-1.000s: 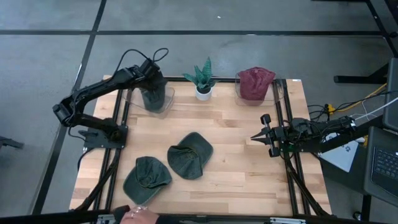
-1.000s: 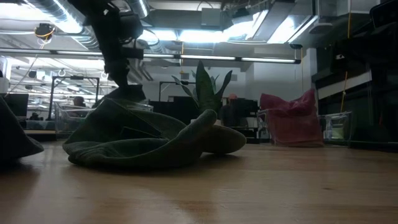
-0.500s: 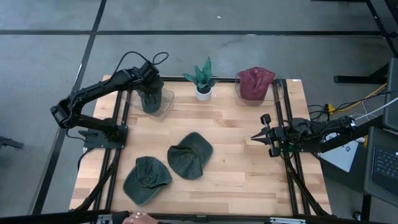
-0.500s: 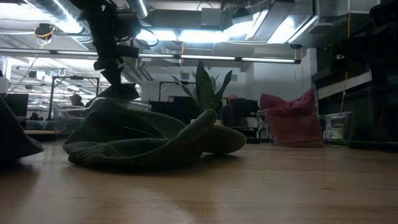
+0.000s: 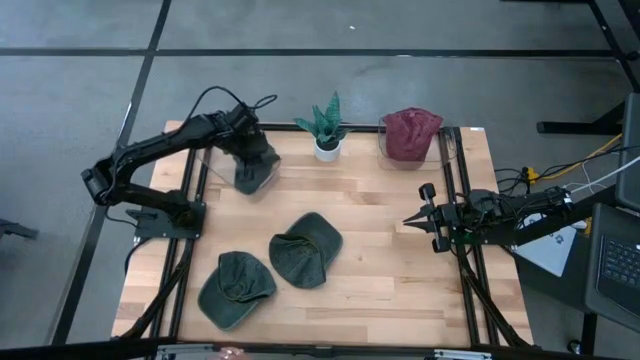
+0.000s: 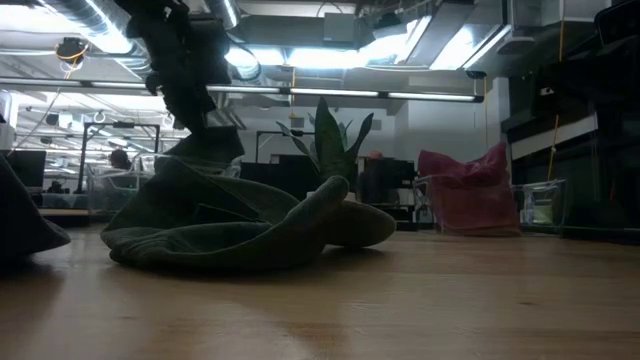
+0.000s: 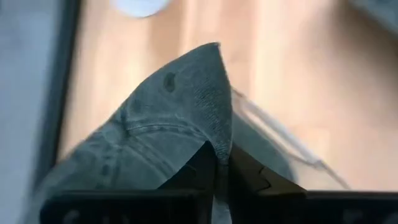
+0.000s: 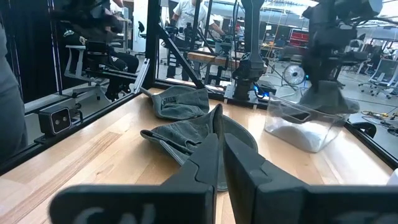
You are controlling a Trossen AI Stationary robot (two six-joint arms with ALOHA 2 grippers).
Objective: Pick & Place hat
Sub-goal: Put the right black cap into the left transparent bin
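Observation:
My left gripper (image 5: pixel 250 150) is at the table's far left, just starting to open on a dark green hat (image 5: pixel 256 172) that hangs over a clear bin (image 8: pixel 305 127). The left wrist view shows the hat's crown (image 7: pixel 168 130) just ahead of the fingers. In the right wrist view the hat (image 8: pixel 324 96) hangs above the bin. Two more green hats (image 5: pixel 305 248) (image 5: pixel 235 288) lie flat on the wood. My right gripper (image 5: pixel 408 221) waits shut at the right edge, touching nothing. My left gripper pinches a raised fold of the hat's crown (image 7: pixel 216 134) between its two fingers, coming from above and pointing down. The hat hangs below the fingers. Whether its lower edge rests on the bin, I cannot tell.
A potted plant (image 5: pixel 327 132) stands at the far edge. A second clear bin holding a maroon hat (image 5: pixel 410 135) is at the far right. Black rails run along both sides of the table. Bare wood lies between the hats and my right gripper.
My left gripper has carried the green hat a little toward the table's near edge and right, off the middle of the clear bin. It is just starting to open on the hat. The two hats on the table have not moved.

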